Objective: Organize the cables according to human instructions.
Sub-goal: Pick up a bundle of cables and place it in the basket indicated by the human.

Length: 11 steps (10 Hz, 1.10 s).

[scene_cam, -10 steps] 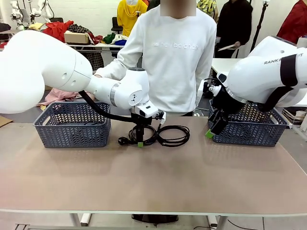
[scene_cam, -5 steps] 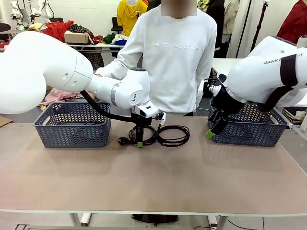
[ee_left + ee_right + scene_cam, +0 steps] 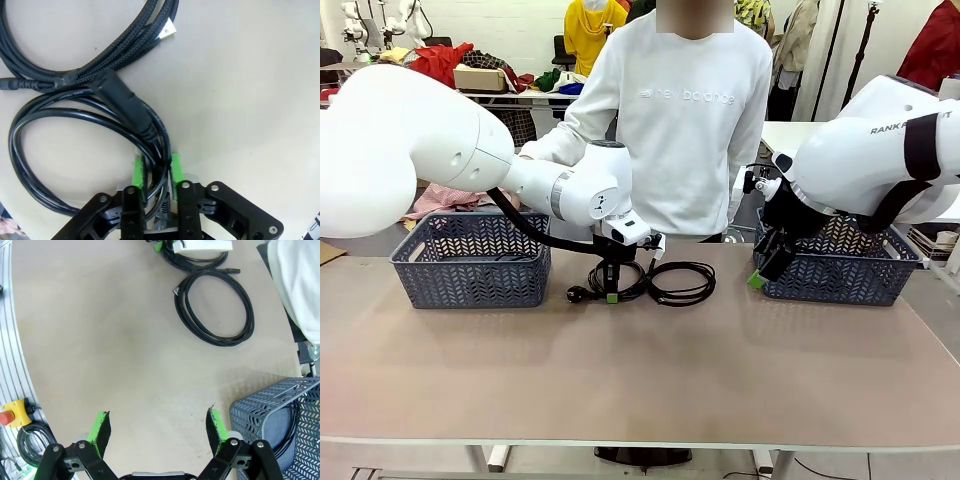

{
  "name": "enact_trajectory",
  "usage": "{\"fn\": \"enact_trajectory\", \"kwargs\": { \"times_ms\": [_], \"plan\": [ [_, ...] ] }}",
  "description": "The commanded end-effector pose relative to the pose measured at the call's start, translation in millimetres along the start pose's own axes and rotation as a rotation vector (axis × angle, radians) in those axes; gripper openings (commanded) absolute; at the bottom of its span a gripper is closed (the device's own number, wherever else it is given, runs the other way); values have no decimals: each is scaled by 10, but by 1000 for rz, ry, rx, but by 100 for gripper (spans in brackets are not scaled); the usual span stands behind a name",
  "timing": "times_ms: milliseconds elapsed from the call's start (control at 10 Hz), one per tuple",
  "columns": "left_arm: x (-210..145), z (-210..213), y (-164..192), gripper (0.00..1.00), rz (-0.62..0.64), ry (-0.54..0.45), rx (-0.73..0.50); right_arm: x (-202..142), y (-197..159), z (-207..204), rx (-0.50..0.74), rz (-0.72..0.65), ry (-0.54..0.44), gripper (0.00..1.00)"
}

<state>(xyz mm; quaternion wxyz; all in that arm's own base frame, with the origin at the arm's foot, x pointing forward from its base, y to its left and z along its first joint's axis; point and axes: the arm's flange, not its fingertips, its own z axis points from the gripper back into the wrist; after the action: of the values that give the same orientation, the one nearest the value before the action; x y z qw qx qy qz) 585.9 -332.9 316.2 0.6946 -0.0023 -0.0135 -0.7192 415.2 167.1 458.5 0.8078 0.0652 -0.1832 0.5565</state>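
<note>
**Front view.** The left basket (image 3: 470, 272) is sitting at the far left of the table (image 3: 640, 390). Something dark is showing through its lattice wall, but I cannot tell what. The right basket (image 3: 840, 280) is sitting far right, and its inside is hidden behind the arm. Two coils are lying side by side between them at far centre: the smooth cable coil (image 3: 638, 284) on the left and the braided cable coil (image 3: 685, 301) on the right. The left gripper (image 3: 612, 297) is closing on the smooth coil. The right gripper (image 3: 758, 278) is hanging just beside the right basket's near-left corner. A person (image 3: 685, 120) is standing at the far side.

**Left wrist view.** The left gripper (image 3: 156, 172) is pinching its green pads (image 3: 138, 172) together on strands of the smooth cable coil (image 3: 55, 106). The braided cable coil (image 3: 90, 70) is lying just beyond.

**Right wrist view.** The right gripper (image 3: 158, 427) is holding its pads wide apart over bare table, gripping nothing. The right basket (image 3: 260, 425) is holding one black cord (image 3: 295, 422). The braided cable coil (image 3: 220, 341) is lying farther off.
</note>
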Motion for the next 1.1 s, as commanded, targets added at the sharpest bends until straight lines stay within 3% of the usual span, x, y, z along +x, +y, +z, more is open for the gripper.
{"fn": "enact_trajectory", "kwargs": {
  "times_ms": [0,500,700,1000],
  "plan": [
    [-14,11,27,0,12,21,3,4,10,-1,-1,3,0,100],
    [-53,400,-126,0,49,54,42,4,10,-1,-1,3,0,100],
    [-87,773,-162,0,81,62,109,4,10,-1,-1,3,0,100],
    [-227,1549,-383,0,14,109,164,4,10,-1,-1,3,0,100]
  ]
}}
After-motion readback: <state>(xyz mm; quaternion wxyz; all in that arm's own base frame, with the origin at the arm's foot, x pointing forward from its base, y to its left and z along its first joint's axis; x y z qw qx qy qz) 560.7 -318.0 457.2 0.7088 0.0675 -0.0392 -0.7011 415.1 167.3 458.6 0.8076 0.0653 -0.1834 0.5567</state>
